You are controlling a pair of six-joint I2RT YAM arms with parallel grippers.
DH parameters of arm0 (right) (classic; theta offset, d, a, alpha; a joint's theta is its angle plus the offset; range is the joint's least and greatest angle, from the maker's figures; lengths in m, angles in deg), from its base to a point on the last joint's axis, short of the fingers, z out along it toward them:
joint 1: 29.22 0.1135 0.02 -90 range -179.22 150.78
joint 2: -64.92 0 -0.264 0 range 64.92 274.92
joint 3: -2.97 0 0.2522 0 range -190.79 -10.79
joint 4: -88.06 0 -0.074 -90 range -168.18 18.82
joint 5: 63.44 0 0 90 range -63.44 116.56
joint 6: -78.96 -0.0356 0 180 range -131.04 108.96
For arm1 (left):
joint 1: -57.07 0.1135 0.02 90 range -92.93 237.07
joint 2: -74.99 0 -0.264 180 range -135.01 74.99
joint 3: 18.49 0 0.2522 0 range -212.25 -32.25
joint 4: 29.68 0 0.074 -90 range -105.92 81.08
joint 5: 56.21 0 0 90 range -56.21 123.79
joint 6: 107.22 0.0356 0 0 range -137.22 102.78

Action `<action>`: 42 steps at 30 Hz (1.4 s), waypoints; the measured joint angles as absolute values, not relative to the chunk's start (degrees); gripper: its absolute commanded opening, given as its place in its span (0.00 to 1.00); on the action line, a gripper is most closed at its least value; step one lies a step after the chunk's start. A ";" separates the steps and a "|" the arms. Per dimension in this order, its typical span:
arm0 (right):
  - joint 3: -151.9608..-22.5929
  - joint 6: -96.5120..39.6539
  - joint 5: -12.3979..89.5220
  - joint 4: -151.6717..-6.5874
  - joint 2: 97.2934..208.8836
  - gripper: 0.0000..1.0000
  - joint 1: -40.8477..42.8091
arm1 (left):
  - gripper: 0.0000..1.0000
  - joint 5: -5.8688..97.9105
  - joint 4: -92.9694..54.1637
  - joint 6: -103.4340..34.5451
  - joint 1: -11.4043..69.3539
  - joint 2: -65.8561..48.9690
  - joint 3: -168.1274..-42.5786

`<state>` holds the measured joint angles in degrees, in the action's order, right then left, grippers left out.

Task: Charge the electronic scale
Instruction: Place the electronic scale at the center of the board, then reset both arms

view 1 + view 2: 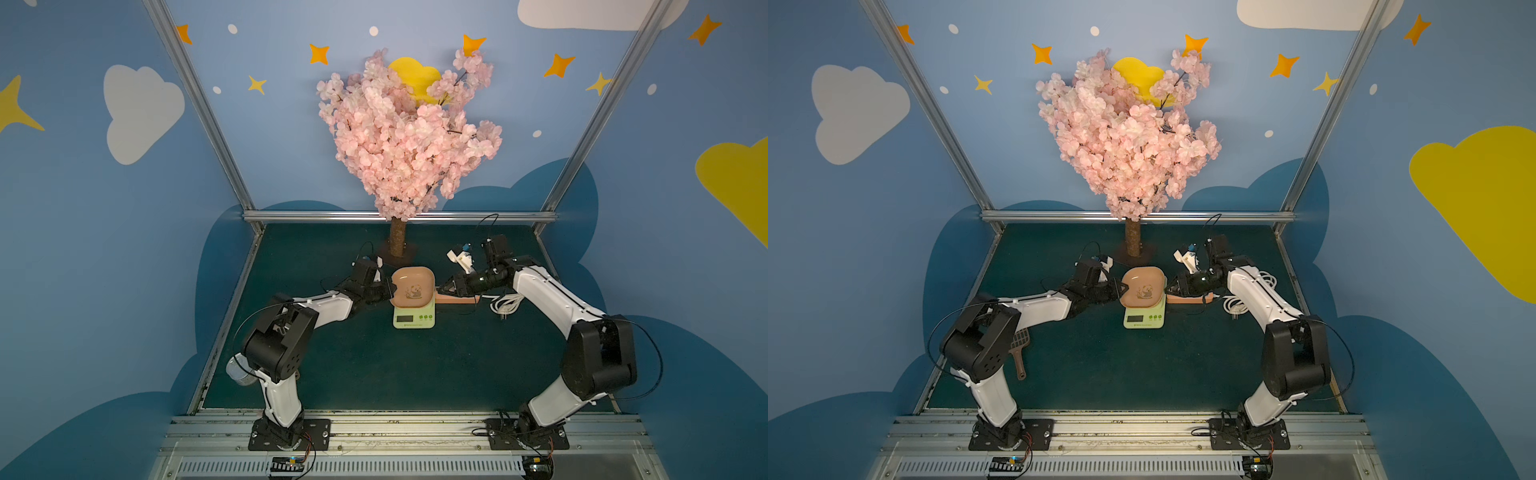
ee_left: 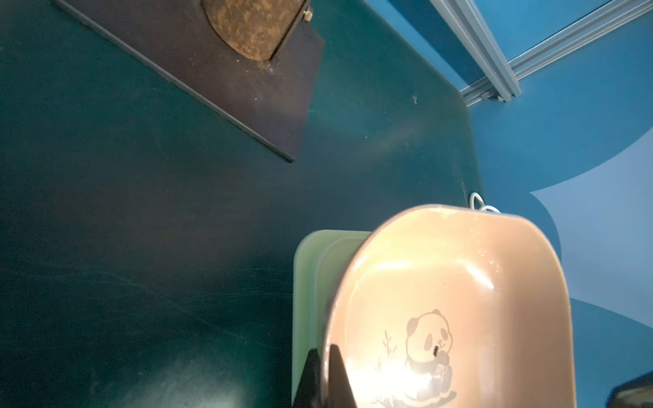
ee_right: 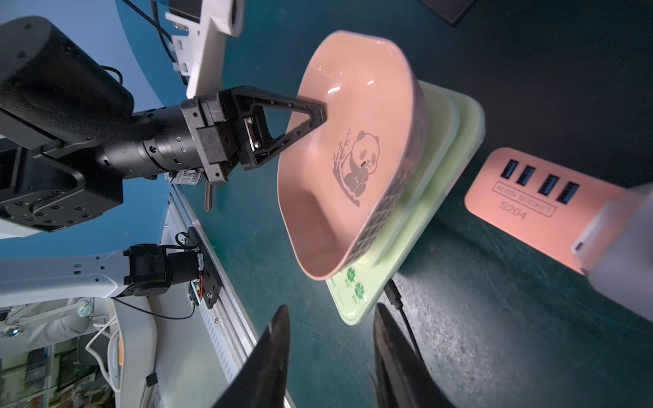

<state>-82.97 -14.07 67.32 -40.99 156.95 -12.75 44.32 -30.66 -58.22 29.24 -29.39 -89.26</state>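
The electronic scale [image 1: 414,318] is sitting at the middle of the green table [image 1: 374,374], just in front of the blossom tree [image 1: 407,137]. The left gripper [image 3: 323,113] is pinching the rim of its panda tray [image 3: 353,106], steadying it. The right gripper [image 3: 332,311] is hanging just beside the scale's other flank with its jaws spread and nothing between them. I'm judging the job as nearly through: a black plug [image 3: 392,291] is sitting against the scale's edge, seemingly in its port (how deep, I can't tell). What's left is backing both arms away and confirming the cable's far end is drawing power. Only the right wrist view is showing me that plug and the 4 blue sockets [image 3: 547,183] on the orange power strip [image 3: 523,201]. The top views are giving me the display [image 1: 405,319] and a white cable coil [image 1: 507,305] instead, while the left wrist view is showing the pinch up close.
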 measured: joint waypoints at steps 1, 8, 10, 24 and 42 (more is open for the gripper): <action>-82.95 -14.12 66.92 -41.10 156.28 0.39 -12.91 | 0.03 43.64 -30.34 -58.50 29.15 -29.39 -89.24; -81.50 -14.97 62.40 -43.92 147.66 0.40 -14.59 | 0.03 37.63 -25.31 -59.07 27.91 -29.39 -89.66; -80.87 -15.38 60.52 -45.08 145.24 0.42 -15.35 | 0.03 36.45 -23.41 -59.07 27.47 -29.65 -90.70; -60.22 -19.84 35.23 -61.47 129.76 0.74 -21.23 | 0.45 30.94 -14.66 -57.26 24.78 -33.89 -100.39; -43.10 -19.58 19.86 -91.87 140.54 0.92 -30.52 | 0.95 15.27 -25.00 -33.98 38.09 -1.87 -76.06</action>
<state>-43.10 -19.58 19.86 -91.87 140.54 -30.52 15.27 -25.00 -33.98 38.09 -1.87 -76.06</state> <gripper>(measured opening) 0.912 0.926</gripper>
